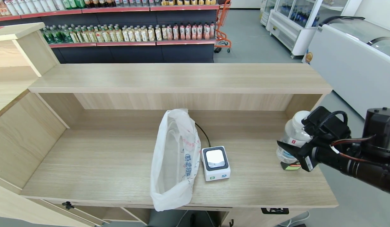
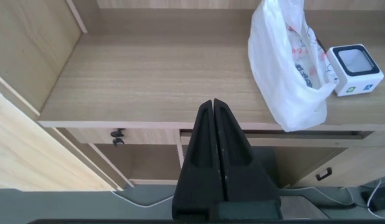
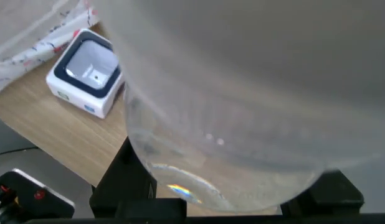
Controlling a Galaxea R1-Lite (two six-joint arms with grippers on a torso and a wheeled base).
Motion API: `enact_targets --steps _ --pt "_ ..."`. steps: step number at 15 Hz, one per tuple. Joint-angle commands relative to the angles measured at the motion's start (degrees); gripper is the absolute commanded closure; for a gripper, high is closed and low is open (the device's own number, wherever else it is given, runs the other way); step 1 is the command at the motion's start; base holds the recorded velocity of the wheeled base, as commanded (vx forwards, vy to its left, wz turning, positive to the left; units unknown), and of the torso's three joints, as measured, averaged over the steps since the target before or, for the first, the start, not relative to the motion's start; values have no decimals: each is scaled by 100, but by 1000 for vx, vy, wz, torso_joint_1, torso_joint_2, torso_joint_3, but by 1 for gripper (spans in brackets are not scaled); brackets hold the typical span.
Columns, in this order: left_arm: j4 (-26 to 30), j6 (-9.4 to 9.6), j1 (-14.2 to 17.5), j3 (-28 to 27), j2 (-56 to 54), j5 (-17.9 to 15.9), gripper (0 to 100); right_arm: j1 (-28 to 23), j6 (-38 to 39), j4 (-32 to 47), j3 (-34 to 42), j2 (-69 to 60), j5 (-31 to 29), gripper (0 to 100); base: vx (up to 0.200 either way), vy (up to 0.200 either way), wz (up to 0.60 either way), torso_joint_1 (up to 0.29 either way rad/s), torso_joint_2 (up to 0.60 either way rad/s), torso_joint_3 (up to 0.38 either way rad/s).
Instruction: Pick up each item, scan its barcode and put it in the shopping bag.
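A clear water bottle (image 1: 292, 136) with a white cap is held up above the counter's right end, and my right gripper (image 1: 289, 152) is shut on its lower body. In the right wrist view the bottle (image 3: 242, 93) sits close between the black fingers (image 3: 121, 186). The white shopping bag (image 1: 174, 157) lies open at the middle of the counter, its mouth toward the front edge. The white barcode scanner (image 1: 215, 162) sits right beside the bag, window facing up. My left gripper (image 2: 213, 121) is shut on nothing, held in front of and above the counter's front edge.
A small green and red item (image 1: 290, 166) lies on the counter under the bottle. The scanner's cable (image 1: 203, 134) runs back toward the counter wall. A raised shelf (image 1: 182, 77) spans the back, and a side panel (image 1: 24, 135) closes the left.
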Motion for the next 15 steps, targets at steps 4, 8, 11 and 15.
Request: enact_targets --steps 4,8,11,15 --pt "2 -1 0 1 -2 1 100 -63 -188 -1140 -687 1467 255 100 0 150 0 1 4 4" --pt "2 -1 0 1 -2 1 100 -160 -434 -2107 -714 2267 756 100 0 0 0 0 0 0" --pt "2 -1 0 1 -2 1 100 -230 -592 -2424 -705 2513 1125 100 0 0 0 0 0 0" --pt "2 -1 0 1 -2 1 100 -283 -1181 -2512 -696 2671 1749 100 0 0 0 0 0 0"
